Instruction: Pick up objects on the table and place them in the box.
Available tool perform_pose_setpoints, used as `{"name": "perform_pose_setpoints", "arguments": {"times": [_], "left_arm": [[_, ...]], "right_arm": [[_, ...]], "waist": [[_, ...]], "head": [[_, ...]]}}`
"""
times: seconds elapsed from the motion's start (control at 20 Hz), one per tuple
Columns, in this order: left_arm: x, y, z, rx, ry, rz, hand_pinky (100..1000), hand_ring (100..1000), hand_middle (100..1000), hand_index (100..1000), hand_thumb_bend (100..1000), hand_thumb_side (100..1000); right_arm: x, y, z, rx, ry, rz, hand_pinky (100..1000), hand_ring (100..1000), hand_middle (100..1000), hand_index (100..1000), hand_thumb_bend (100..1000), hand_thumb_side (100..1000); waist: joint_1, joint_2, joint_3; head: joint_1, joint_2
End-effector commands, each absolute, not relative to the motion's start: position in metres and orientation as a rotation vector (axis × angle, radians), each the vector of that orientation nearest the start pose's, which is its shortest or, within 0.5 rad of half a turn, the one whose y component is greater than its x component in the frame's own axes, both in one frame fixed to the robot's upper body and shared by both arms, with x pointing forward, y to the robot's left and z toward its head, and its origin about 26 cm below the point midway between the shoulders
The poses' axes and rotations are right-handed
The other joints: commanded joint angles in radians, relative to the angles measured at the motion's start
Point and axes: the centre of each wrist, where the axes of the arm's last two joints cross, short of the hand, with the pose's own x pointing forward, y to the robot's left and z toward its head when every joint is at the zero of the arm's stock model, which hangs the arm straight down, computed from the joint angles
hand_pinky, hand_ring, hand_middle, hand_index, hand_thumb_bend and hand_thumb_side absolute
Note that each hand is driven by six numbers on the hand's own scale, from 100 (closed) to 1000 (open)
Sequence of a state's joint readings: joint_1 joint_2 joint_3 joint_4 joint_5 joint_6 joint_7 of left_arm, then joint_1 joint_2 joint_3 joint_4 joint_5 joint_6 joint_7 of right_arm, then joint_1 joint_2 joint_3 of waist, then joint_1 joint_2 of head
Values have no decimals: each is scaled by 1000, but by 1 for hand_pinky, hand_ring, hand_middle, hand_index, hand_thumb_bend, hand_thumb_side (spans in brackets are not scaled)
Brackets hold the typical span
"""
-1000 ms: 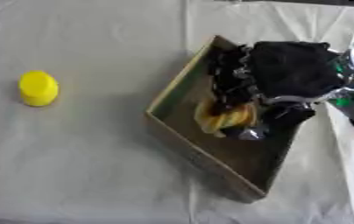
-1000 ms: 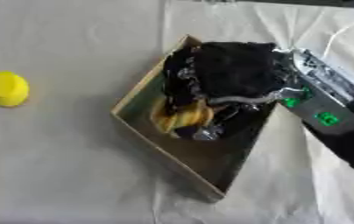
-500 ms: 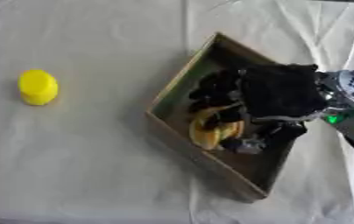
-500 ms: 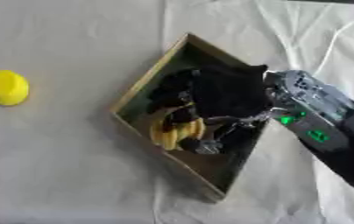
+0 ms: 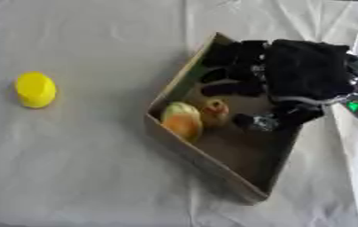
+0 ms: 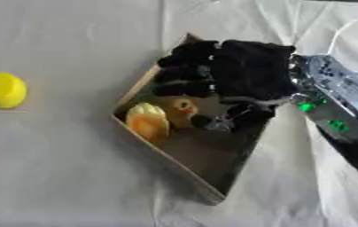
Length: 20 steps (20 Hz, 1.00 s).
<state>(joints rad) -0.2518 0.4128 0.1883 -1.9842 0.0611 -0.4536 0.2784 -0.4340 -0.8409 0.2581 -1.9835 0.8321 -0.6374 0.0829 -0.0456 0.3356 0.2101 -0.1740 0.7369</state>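
Lighting even and soft, fairly bright — white tablecloth (image 5: 81,168) reads light grey, no hard glare on it. Both views soft overall, edges smeared. Right hand (image 5: 306,75) is a near-featureless black mass, fingers barely separate from each other. Box (image 5: 205,166) interior dim, its wall throws a faint shadow toward 7 o'clock. Yellow object (image 5: 36,89) at 9 o'clock saturated, outline fuzzy. Small specular glints on the silver forearm (image 6: 333,86) at 3 o'clock — mild.

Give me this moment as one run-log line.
right hand: open, over box, holding nothing | in box: two yellow-orange items | on table: yellow object, left of box | left hand: not in view
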Motion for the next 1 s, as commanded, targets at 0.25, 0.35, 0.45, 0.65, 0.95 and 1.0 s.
{"name": "perform_pose_setpoints", "arguments": {"times": [0.25, 0.35, 0.45, 0.65, 0.95, 1.0], "left_arm": [[288, 326, 220, -514, 3435, 37, 821, 806, 767, 847, 100, 620], [288, 327, 220, -518, 3432, 43, 821, 806, 767, 847, 100, 618], [288, 328, 221, -533, 3426, 72, 821, 806, 767, 849, 100, 610], [285, 335, 222, -602, 3408, 268, 823, 811, 771, 857, 100, 517], [277, 348, 224, -800, 3376, 739, 846, 859, 820, 916, 100, 212], [276, 350, 224, -834, 3368, 822, 853, 868, 829, 920, 100, 175]], "right_arm": [[291, -299, 232, 934, 2397, -1845, 914, 880, 819, 972, 100, 105], [288, -310, 229, 974, 2481, -1777, 902, 864, 805, 963, 100, 117], [285, -321, 231, 1026, 2553, -1695, 887, 842, 782, 943, 100, 136], [277, -345, 231, 1077, 2656, -1555, 880, 824, 765, 912, 100, 237], [260, -377, 218, 1090, 2784, -1368, 872, 806, 749, 874, 100, 100], [256, -382, 216, 1094, 2804, -1337, 871, 806, 749, 872, 100, 100]], "waist": [[9, -16, -6], [11, -15, -6], [14, -14, -9], [21, -11, -21], [43, -7, -55], [48, -7, -62]], "head": [[32, -25], [38, -26], [45, -25], [61, -25], [70, -16], [71, -14]]}}
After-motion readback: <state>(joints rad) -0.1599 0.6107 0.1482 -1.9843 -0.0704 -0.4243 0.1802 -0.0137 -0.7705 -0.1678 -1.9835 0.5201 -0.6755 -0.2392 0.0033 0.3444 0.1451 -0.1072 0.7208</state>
